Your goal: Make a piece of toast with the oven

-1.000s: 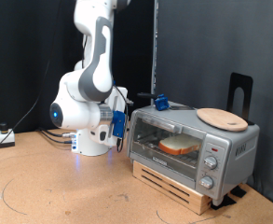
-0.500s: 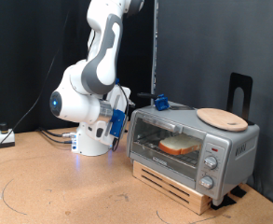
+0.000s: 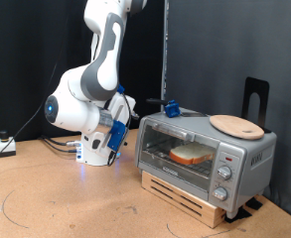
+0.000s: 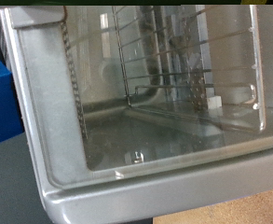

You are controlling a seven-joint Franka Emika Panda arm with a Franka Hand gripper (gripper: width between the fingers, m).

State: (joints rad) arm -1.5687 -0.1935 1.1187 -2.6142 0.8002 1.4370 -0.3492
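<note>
Sitting on a wooden crate (image 3: 190, 196) toward the exterior view's right, the oven (image 3: 207, 152) is showing its glass door shut, and the piece of toast (image 3: 190, 154) is lying inside on the rack, glowing orange behind the glass. A round wooden plate (image 3: 235, 125) is resting on the oven's roof, and a small blue object (image 3: 171, 106) is standing at the roof's back corner. The arm is folding down beside the oven's left end; over the last second its white body has been swinging toward the exterior view's left and its hand has been drawing away from the oven — so the gripper (image 3: 116, 139) is now hanging just off that left end, touching nothing. With the bread already inside and the door closed, this retreat is reading to me as the loading work being finished rather than under way.

Looking along the fingers, the wrist view is filling with the oven's glass door (image 4: 164, 93) at a tilt, wire rack bars visible behind it, and a blue shape at one edge. Neither finger is appearing in this picture, and the exterior view is too small to help — whether the claw is apart or together I cannot tell. Nothing is showing between its fingers.
</note>
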